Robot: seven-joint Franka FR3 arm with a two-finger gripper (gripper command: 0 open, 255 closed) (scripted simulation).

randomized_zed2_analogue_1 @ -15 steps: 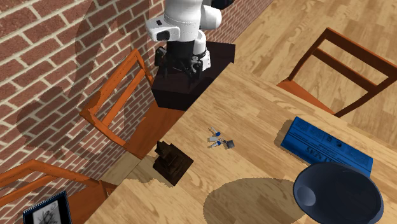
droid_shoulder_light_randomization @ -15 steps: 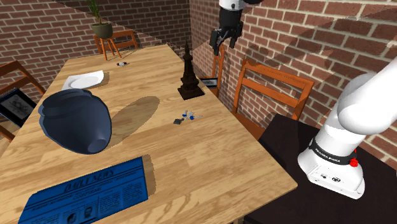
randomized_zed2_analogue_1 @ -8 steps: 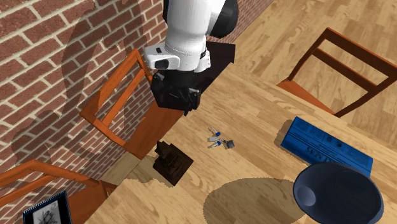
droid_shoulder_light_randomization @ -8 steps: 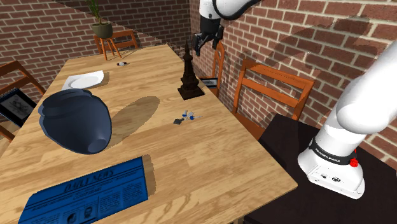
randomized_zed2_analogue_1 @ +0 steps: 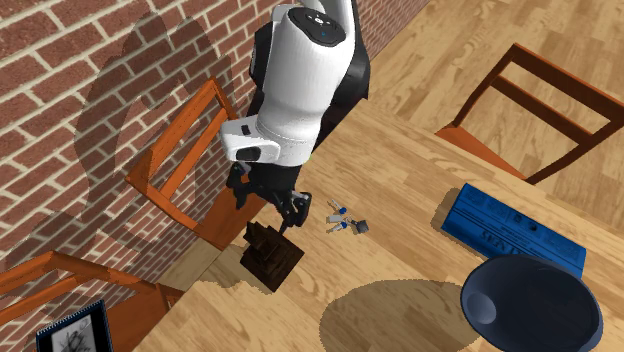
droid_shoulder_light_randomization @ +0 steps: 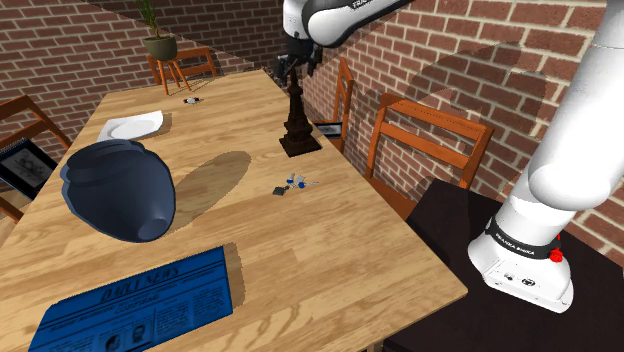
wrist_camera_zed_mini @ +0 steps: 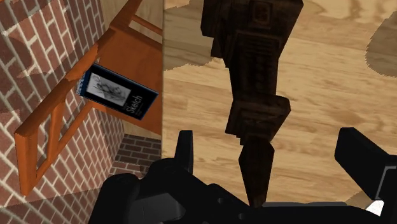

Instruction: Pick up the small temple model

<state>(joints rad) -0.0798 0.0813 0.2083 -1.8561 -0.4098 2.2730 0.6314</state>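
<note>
One temple model (droid_shoulder_light_randomization: 297,125), one hand (droid_shoulder_light_randomization: 293,68)

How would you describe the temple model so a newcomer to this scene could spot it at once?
On the wooden table, look along the edge nearest the brick wall, near the small bunch of keys. The temple model stands upright there on a square base, under the open gripper. Nothing else is a dark brown, tiered tower tapering to a thin spire.

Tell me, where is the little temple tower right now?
In the shoulder view, the dark temple model stands upright near the right edge of the table, beside a wooden chair and just beyond the keys, with the open end effector around its spire.
</note>
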